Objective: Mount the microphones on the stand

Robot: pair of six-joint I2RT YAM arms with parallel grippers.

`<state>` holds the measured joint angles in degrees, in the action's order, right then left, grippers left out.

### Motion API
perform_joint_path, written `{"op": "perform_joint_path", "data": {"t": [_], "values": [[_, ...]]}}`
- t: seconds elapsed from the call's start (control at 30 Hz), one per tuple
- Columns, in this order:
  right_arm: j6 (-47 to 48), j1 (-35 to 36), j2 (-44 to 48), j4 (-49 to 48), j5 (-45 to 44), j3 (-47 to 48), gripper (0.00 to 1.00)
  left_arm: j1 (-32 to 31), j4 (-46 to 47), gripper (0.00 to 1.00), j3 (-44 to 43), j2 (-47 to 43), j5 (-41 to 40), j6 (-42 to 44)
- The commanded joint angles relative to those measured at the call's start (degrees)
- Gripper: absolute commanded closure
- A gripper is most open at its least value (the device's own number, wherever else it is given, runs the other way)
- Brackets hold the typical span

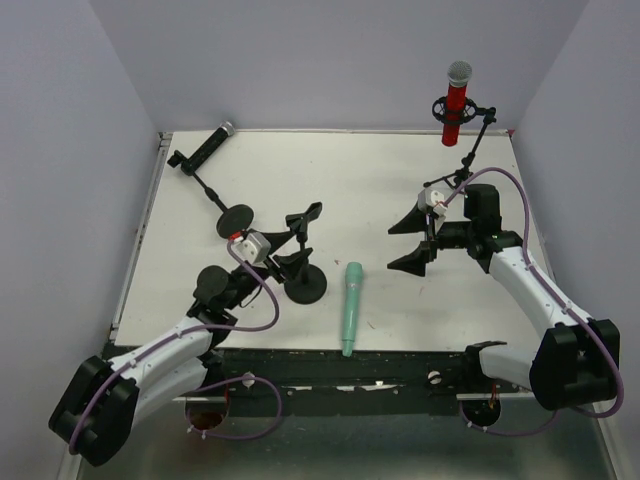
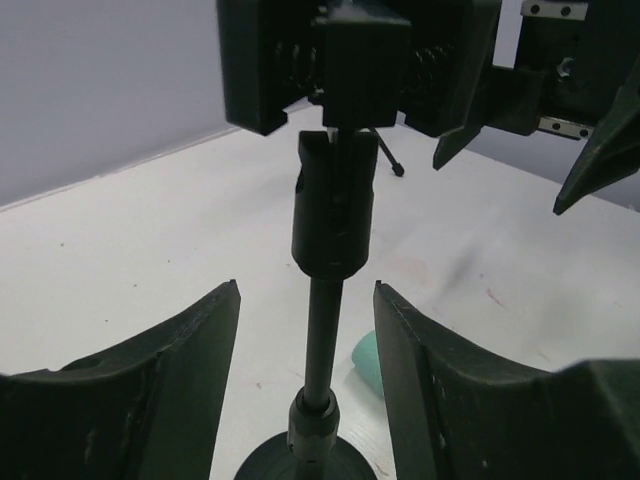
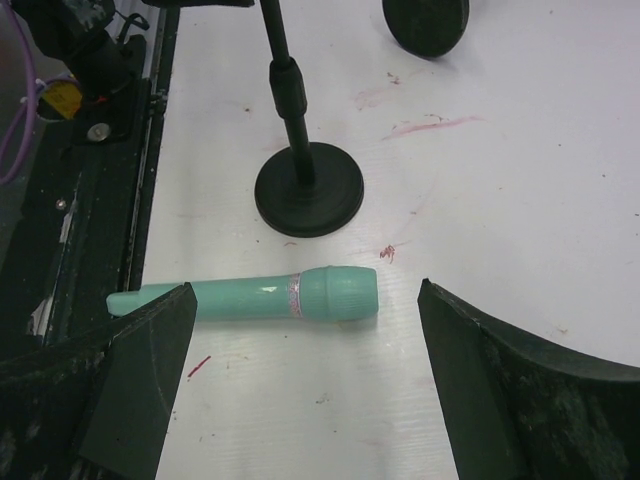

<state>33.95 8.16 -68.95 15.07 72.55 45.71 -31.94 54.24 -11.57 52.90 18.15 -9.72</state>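
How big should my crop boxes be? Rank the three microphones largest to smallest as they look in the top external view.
1. mint-green microphone and red microphone: about alike; the red one stands raised, nearer the camera, so I won't rank them.
2. black microphone: smallest.

We see a white table boxed in on three sides by plain, pale lavender-grey walls: a back wall along the far edge, a left wall and a right wall rising at the sides. The tabletop is matte and smooth. In the right wrist view we make out faint reddish smears and small scuffs on it. A pale strip runs along the table's left edge, and a black frame along its near edge. Nearer still lies a dull grey metallic surface. The light is soft and even, and the shadows on the white top are faint.
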Motion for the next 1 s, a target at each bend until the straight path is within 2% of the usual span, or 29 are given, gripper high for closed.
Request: {"op": "perform_joint_path", "data": {"t": [0.0, 0.03, 0.13, 0.17, 0.33, 0.5, 0.63, 0.83, 0.97], "values": [[1.9, 0.0, -0.6, 1.2, -1.5, -0.3, 0.00, -1.0, -6.7, 0.31, 0.9, -8.4, -11.3, -2.4], [2.2, -0.1, -0.6, 1.3, -1.8, -0.4, 0.00, -1.0, -10.0, 0.28, 1.0, -10.6, -12.6, -3.7], [2.1, -0.5, -0.6, 1.5, -2.3, 0.0, 0.00, -1.1, -16.9, 0.05, 2.9, -18.9, -15.8, -12.4], [2.0, -0.7, -0.7, 1.5, -2.6, -0.1, 0.00, -1.1, -19.1, 0.02, 4.0, -21.8, -15.7, -16.0], [-2.7, -1.3, -1.0, -1.8, -2.9, -0.4, 0.00, -1.0, -28.5, 0.02, 8.3, -34.7, -12.0, -26.6], [-4.4, -1.7, -1.5, -3.1, -3.0, -0.7, 0.00, -3.7, -39.1, 0.03, 8.5, -39.5, -9.6, -28.9], [-5.0, -1.7, -1.5, -3.7, -3.5, -1.0, 0.00, -11.2, -41.8, 0.06, 7.9, -35.9, -14.5, -26.2], [-5.3, -2.1, -1.6, -4.2, -3.8, -1.0, 0.00, -33.7, -41.8, 0.06, 2.0, -24.0, -35.6, -17.2], [-5.1, -2.1, -1.7, -4.2, -4.4, -1.1, 0.00, -43.4, -39.3, 0.06, -2.3, -13.4, -47.4, -15.2]]}}
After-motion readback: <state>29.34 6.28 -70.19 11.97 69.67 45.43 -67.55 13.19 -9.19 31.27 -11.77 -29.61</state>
